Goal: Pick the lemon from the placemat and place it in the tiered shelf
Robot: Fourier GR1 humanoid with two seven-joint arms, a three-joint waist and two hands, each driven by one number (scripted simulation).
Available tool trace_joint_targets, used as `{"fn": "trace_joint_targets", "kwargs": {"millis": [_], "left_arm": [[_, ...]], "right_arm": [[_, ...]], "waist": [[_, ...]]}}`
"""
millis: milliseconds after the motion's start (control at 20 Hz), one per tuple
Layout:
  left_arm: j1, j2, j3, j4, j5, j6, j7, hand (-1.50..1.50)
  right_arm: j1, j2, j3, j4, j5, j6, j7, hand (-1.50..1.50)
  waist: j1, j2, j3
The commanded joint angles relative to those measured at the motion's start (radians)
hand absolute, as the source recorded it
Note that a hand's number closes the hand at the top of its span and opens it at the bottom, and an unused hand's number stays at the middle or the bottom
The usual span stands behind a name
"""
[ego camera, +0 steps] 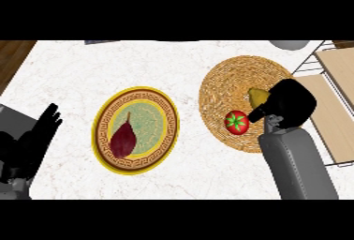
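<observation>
1. Right hand (289,101) is over the round woven placemat (228,79) near the desk's right edge, with its grey forearm coming in from the near edge. The hand covers most of the lemon (258,96), so whether its fingers are closed on the fruit or only lying against it cannot be told.
2. Left hand (43,126) is at the desk's left edge, fingers straight and apart, holding nothing. It is at rest.
3. Task status: the lemon is on the placemat, not in the shelf. By judgement, the work is at the grasp stage. Lifting, carrying and placing all remain.
4. Destination: the tiered shelf (332,93) stands just beyond the desk's right edge, beside the placemat. Its pale wooden boards and thin wire frame show; nothing is seen resting on the visible boards.
5. Lemon appearance: only a dull yellow-olive portion shows at the hand's left side, with a rounded outline. The rest is hidden.
6. Nearby items: a red tomato (236,122) with a green stalk lies on the placemat just beside the lemon, toward the near edge. By judgement, it could be nudged during the lift.
7. Other items: a yellow-rimmed patterned plate (104,119) sits at the desk's middle, carrying a dark red pointed vegetable (124,138).
</observation>
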Motion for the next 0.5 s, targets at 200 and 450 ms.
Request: {"fn": "trace_joint_targets", "kwargs": {"millis": [200, 450], "left_arm": [[0.03, 0.006, 0.026, 0.028, 0.0, -0.024, -0.056, 0.0], [0.038, -0.019, 0.0, -0.004, -0.026, 0.014, -0.019, 0.0]], "right_arm": [[-0.244, 0.088, -0.134, -0.025, 0.118, -0.007, 0.249, 1.5], [-0.334, 0.089, -0.126, -0.156, 0.185, -0.031, 0.307, 1.5]], "waist": [[-0.017, -0.008, -0.001], [-0.02, -0.017, 0.0]]}}
